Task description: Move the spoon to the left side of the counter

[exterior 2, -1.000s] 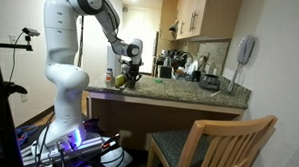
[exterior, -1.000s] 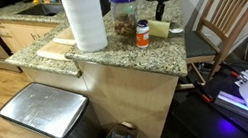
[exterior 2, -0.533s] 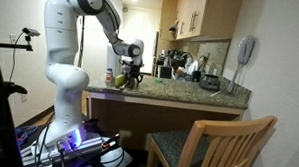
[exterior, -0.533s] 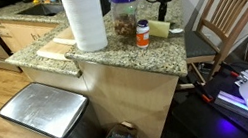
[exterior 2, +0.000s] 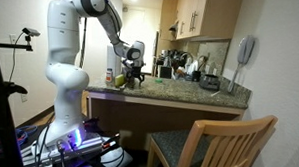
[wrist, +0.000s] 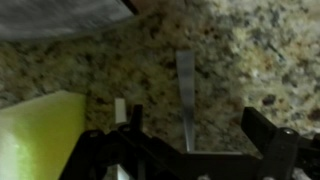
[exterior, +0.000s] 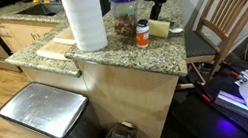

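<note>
Granite, speckled beige and grey, fills my wrist view: this is the worktop (wrist: 250,50). The spoon (wrist: 186,90) lies flat on it, its thin grey handle running up the picture, and the lower end is hidden behind the rig. My fingers (wrist: 262,128) stand apart, one on each side of the handle, with a clear gap to it on both sides. A yellow-green sponge (wrist: 40,130) sits in the lower corner, just beside one finger. In an exterior view the fingers (exterior: 159,10) hang over the worktop (exterior: 112,59) near the sponge (exterior: 161,28), a small orange bottle (exterior: 142,33), a jar (exterior: 125,16) and a paper towel roll (exterior: 83,15). A steel-lidded bin (exterior: 41,108) stands on the floor below.
</note>
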Robot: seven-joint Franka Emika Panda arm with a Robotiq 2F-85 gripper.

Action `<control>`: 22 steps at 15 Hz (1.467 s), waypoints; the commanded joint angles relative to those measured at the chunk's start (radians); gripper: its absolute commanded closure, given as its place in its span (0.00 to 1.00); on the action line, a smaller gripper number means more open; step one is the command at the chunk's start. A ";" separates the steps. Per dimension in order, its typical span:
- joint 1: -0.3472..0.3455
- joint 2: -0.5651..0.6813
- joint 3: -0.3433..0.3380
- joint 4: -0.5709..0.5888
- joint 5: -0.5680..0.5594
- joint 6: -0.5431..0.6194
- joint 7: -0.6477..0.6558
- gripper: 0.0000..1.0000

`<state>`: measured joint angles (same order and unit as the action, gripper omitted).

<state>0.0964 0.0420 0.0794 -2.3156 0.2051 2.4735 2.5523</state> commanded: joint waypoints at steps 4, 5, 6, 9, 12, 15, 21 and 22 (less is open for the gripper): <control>0.039 0.031 0.032 -0.004 0.079 0.086 0.000 0.00; 0.040 0.031 0.029 -0.005 0.057 0.084 0.019 0.00; 0.040 0.031 0.025 -0.007 0.020 0.083 0.041 0.00; 0.012 0.023 -0.005 -0.026 -0.094 0.099 0.061 0.00; 0.021 0.007 0.001 0.004 -0.090 0.079 0.055 0.00; 0.015 0.016 -0.007 -0.003 -0.093 0.086 0.033 0.00; 0.006 -0.180 -0.009 -0.076 0.016 0.092 0.002 0.00; 0.002 -0.217 -0.010 -0.075 0.022 0.084 0.009 0.00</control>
<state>0.1167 0.0057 0.0716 -2.3207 0.1976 2.5991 2.5524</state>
